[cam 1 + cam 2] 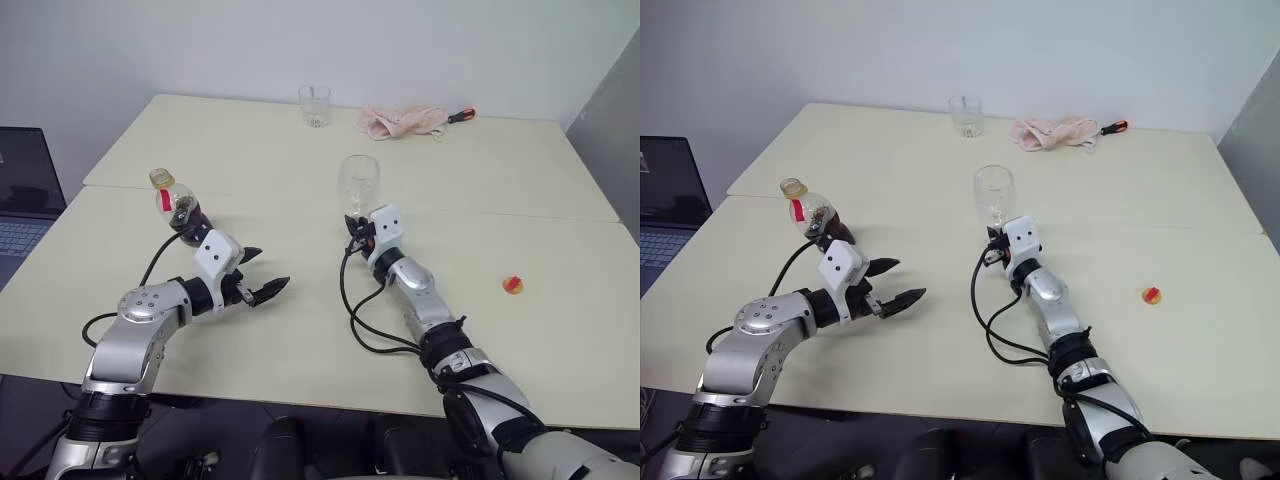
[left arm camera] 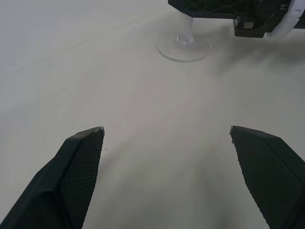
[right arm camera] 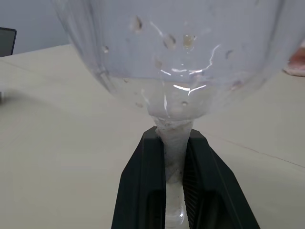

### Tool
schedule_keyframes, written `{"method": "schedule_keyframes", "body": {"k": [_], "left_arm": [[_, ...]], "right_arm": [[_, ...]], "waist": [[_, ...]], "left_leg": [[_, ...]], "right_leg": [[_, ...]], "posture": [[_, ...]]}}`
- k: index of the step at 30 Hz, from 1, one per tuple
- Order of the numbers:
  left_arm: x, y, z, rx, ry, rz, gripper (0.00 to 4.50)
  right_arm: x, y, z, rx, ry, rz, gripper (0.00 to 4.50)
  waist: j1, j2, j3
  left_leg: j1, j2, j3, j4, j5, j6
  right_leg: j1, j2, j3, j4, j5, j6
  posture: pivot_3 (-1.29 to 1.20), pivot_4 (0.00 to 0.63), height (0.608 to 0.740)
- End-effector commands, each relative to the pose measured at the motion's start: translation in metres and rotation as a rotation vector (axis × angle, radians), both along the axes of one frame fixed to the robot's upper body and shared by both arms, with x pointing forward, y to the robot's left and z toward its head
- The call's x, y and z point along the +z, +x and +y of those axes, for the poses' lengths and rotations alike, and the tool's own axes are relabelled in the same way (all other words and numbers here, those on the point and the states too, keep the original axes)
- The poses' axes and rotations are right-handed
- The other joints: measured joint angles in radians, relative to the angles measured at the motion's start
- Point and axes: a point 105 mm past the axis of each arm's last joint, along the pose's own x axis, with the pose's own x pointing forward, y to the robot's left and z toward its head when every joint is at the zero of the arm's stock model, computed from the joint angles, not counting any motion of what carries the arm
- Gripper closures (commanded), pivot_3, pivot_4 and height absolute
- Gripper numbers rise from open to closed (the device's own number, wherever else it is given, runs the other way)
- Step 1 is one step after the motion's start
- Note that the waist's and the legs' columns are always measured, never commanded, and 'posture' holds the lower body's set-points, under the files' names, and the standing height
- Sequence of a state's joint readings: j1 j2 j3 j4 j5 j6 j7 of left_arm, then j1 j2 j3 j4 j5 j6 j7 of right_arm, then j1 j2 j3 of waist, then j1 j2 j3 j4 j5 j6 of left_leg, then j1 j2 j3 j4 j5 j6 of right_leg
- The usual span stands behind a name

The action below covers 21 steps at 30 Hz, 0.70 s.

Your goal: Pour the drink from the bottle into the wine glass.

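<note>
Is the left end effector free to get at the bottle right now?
Probably yes. The left end effector is open and empty, and the bottle stands upright just behind its wrist with nothing between, though the arm would have to pull back first.

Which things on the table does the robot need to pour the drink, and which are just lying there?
Needed:
- bottle with the dark drink
- wine glass, its stem clamped in the right gripper
- left gripper, jaws open

Just lying about:
- short tumbler
- pink cloth
- screwdriver
- small red-and-yellow cap
- laptop
</note>
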<state>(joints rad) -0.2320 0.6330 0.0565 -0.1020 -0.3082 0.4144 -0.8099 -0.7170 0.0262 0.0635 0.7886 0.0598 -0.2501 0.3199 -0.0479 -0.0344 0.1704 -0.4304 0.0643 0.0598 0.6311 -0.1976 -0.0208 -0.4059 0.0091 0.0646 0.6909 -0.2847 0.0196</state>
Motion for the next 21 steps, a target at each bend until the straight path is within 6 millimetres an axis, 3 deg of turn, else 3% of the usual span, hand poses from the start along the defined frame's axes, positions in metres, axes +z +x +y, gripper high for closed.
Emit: {"method": "schedule_keyframes", "body": {"k": [1, 7, 8, 15, 18, 21], "left_arm": [[0.013, 0.003, 0.0, -0.014, 0.007, -0.054, 0.0], [0.013, 0.004, 0.002, -0.006, 0.004, -0.056, 0.0], [0.013, 0.004, 0.003, -0.002, 0.003, -0.056, 0.0], [0.006, 0.0, 0.008, 0.028, -0.005, -0.039, 0.0], [0.005, -0.001, 0.022, 0.099, -0.039, -0.056, 0.0], [0.001, -0.007, 0.041, 0.205, -0.075, -0.08, 0.0]], "right_arm": [[-0.013, -0.005, 0.009, 0.069, -0.031, 0.073, 4.31], [-0.005, -0.006, 0.018, 0.148, -0.021, 0.101, 4.31], [-0.003, -0.006, 0.018, 0.149, -0.017, 0.097, 3.58], [0.004, -0.01, 0.017, 0.186, -0.058, 0.076, 1.28], [0.012, -0.019, 0.003, 0.207, -0.061, 0.059, 0.21], [0.018, -0.034, -0.017, 0.232, -0.071, 0.076, 0.02]], "waist": [[-0.001, 0.0, 0.0], [-0.009, 0.0, 0.0], [-0.01, 0.0, 0.0], [-0.01, 0.0, 0.0], [-0.009, 0.0, 0.0], [-0.007, 0.0, 0.0]], "left_leg": [[0.0, 0.0, 0.0, 0.0, 0.0, 0.0], [0.0, 0.0, 0.0, 0.0, 0.0, 0.0], [0.001, 0.0, 0.0, 0.0, 0.0, 0.0], [0.001, 0.0, 0.0, -0.001, 0.0, 0.0], [0.0, 0.001, 0.0, -0.001, 0.0, 0.0], [-0.001, 0.001, 0.0, -0.001, 0.0, 0.0]], "right_leg": [[0.0, 0.0, 0.0, 0.0, 0.0, 0.0], [0.0, 0.0, 0.0, 0.001, 0.0, 0.0], [0.0, 0.0, 0.0, 0.001, 0.0, 0.0], [-0.001, 0.001, 0.001, 0.002, -0.001, -0.001], [-0.002, 0.001, 0.001, 0.002, -0.001, -0.001], [-0.002, -0.002, 0.0, 0.001, -0.001, -0.001]], "posture": [[0.0, 0.15, 0.74], [0.0, 0.15, 0.74], [0.0, 0.15, 0.74], [0.0, 0.15, 0.74], [0.0, 0.15, 0.74], [0.0, 0.15, 0.74]]}}
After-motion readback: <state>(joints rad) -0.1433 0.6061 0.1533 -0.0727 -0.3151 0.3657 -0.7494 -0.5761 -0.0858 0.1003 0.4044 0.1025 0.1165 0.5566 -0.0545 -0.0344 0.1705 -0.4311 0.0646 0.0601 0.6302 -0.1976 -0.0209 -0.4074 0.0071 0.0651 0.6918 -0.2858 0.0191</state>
